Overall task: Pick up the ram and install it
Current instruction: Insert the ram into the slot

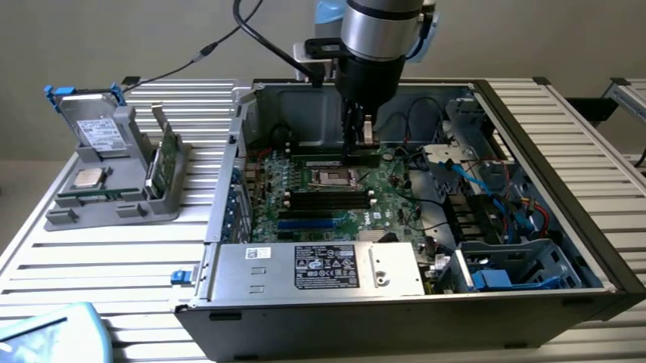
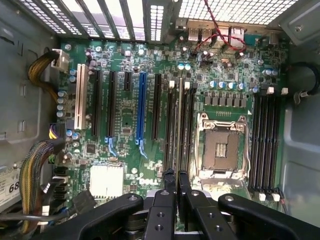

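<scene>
I'm watching the arm reach down into the open computer case (image 1: 293,113), which lies on the slatted counter (image 1: 121,257). The hand (image 2: 175,181) has its two fingers (image 2: 168,181) drawn in tight on the ram (image 2: 179,125), clamping it between them. In the wrist view the stick shows edge-on as a thin pale strip. It runs along the black memory slots (image 2: 190,125) just beside the open CPU socket (image 2: 222,147) on the green motherboard (image 2: 125,140). In the exterior view it lies level at the fingertips, just beyond the socket. It looks lined up with a slot, but from here I cannot tell whether it is seated. A grey holder (image 1: 111,208) carrying other parts stands on the counter at the exterior view's left, well apart from the hand.
</scene>
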You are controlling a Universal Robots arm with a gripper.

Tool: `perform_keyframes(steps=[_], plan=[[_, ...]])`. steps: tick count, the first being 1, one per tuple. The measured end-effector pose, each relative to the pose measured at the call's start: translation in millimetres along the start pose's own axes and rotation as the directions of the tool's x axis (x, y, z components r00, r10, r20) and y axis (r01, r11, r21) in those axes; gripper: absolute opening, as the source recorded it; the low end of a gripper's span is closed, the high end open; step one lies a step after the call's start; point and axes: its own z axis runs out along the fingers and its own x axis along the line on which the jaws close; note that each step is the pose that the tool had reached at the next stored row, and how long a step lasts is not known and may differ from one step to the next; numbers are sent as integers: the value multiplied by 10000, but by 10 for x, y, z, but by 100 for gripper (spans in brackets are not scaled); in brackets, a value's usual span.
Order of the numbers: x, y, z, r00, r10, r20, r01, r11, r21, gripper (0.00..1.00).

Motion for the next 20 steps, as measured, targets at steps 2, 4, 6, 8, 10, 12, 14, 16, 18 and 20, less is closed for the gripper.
perform_keyframes(steps=[2, 4, 6, 8, 10, 12, 14, 16, 18, 20], plan=[[-13, 17, 38, 10000, -1, 2, 1, 10000, 1, 13], [-22, 21, 76, 10000, 0, -1, 0, 10000, 0, 13], [-26, 19, 111, 10000, -1, -8, 1, 10000, -2, 13], [-29, 17, 149, 10000, 1, -27, -1, 10000, -1, 13], [-32, 15, 185, 10000, 2, -48, -2, 10000, -3, 13], [-39, 12, 222, 10000, 4, -55, -4, 10000, -3, 13], [-50, 10, 258, 10000, 4, -55, -4, 10000, -3, 13], [-60, 7, 296, 10000, 3, -57, -3, 10000, -3, 13], [-69, 4, 332, 10000, 4, -58, -4, 10000, -3, 13], [-75, 2, 370, 10000, 11, -63, -11, 10000, -4, 13]])
